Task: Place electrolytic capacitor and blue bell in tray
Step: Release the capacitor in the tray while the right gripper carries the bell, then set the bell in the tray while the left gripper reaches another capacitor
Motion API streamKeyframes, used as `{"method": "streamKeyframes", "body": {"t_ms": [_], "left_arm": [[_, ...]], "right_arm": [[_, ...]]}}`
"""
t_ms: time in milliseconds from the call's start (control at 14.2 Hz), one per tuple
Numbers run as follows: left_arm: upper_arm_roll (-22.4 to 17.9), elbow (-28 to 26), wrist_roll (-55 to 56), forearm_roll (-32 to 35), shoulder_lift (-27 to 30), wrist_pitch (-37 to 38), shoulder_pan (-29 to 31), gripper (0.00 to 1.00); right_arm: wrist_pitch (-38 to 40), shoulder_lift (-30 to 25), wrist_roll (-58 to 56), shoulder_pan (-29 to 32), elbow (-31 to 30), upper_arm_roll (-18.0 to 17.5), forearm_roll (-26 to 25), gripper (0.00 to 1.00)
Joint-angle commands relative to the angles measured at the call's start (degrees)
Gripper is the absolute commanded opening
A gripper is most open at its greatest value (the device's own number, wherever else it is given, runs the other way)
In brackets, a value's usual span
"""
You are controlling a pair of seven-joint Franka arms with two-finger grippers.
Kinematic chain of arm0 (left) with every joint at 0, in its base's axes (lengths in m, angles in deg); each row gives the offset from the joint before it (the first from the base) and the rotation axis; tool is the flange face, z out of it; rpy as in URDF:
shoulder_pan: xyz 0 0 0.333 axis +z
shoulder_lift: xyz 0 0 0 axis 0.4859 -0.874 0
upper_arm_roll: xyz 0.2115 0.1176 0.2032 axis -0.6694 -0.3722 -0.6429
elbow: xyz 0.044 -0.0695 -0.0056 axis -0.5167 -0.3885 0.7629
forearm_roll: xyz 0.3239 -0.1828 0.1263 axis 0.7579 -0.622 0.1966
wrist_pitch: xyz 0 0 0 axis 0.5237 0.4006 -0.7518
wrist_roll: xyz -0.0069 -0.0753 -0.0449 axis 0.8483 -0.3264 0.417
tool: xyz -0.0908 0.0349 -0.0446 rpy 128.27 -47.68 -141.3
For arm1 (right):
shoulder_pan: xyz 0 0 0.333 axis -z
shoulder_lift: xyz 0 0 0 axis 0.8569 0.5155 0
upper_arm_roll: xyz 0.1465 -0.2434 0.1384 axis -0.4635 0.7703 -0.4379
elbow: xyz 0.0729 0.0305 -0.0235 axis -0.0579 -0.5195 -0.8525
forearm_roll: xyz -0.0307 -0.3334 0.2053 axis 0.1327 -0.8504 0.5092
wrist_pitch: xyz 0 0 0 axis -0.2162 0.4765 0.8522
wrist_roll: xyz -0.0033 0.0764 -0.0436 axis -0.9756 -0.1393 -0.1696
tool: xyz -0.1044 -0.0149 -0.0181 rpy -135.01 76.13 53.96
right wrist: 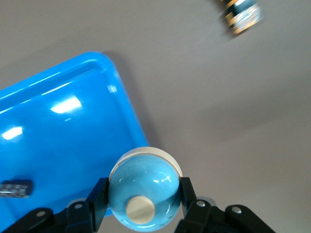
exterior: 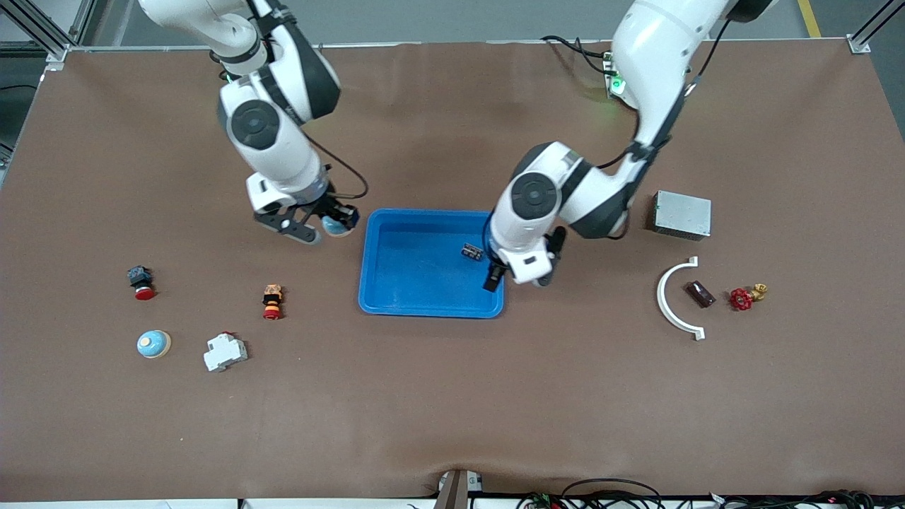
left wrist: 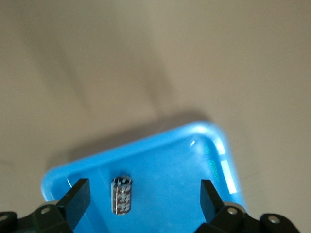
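A capacitor [exterior: 472,252] lies on its side in the blue tray [exterior: 396,305], toward the left arm's end, the only part inside it. The left gripper [exterior: 520,274] hovers over that end of the tray, its fingers [left wrist: 77,199] spread wide with the capacitor lying well below them. The right gripper [exterior: 319,225] hangs just off the tray's rim at the right arm's end, clamped on a blue bell [right wrist: 142,192]. A second bell [exterior: 153,343] sits on the table [exterior: 452,396], well apart from the tray.
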Motion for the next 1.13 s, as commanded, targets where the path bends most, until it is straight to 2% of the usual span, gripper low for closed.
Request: {"method": "streamKeyframes", "body": {"t_ms": [0, 212, 353, 494, 635, 917, 1058], "left_arm": [[0.26, -1.79, -7.67, 0.77, 5.17, 5.03, 6.43, 1.00], [0.17, -2.31, -20.41, 0.77, 6.76, 10.75, 13.72, 1.00], [0.08, -3.10, -26.58, 0.85, 6.77, 12.16, 17.86, 1.00], [0.08, -4.07, -29.32, 2.94, 6.42, 12.17, 20.42, 1.00], [0.43, -6.96, -30.81, 10.31, 6.24, 11.99, 22.79, 1.00], [0.34, -8.11, -38.27, 12.36, 4.31, 10.94, 28.32, 1.00], [0.43, -10.39, -43.19, 14.20, 4.22, 8.40, 31.67, 1.00]], "right_arm": [[-8.72, 5.62, 5.81, -2.96, -0.28, 0.82, 0.78, 0.00], [-16.30, 12.48, 7.94, -5.52, 0.33, 0.99, 0.43, 0.00], [-17.28, 15.21, 8.64, -6.31, 1.64, 1.08, 0.26, 0.00], [-17.28, 16.80, 10.39, -6.84, 3.05, 1.08, -0.27, 0.00], [-17.37, 18.64, 12.41, -8.24, 4.72, 1.17, -0.27, 0.00], [-19.12, 21.90, 13.48, -9.56, 6.57, 1.52, -0.36, 0.00], [-19.13, 22.16, 13.57, -10.18, 6.57, 1.87, -0.71, 0.00]]}}
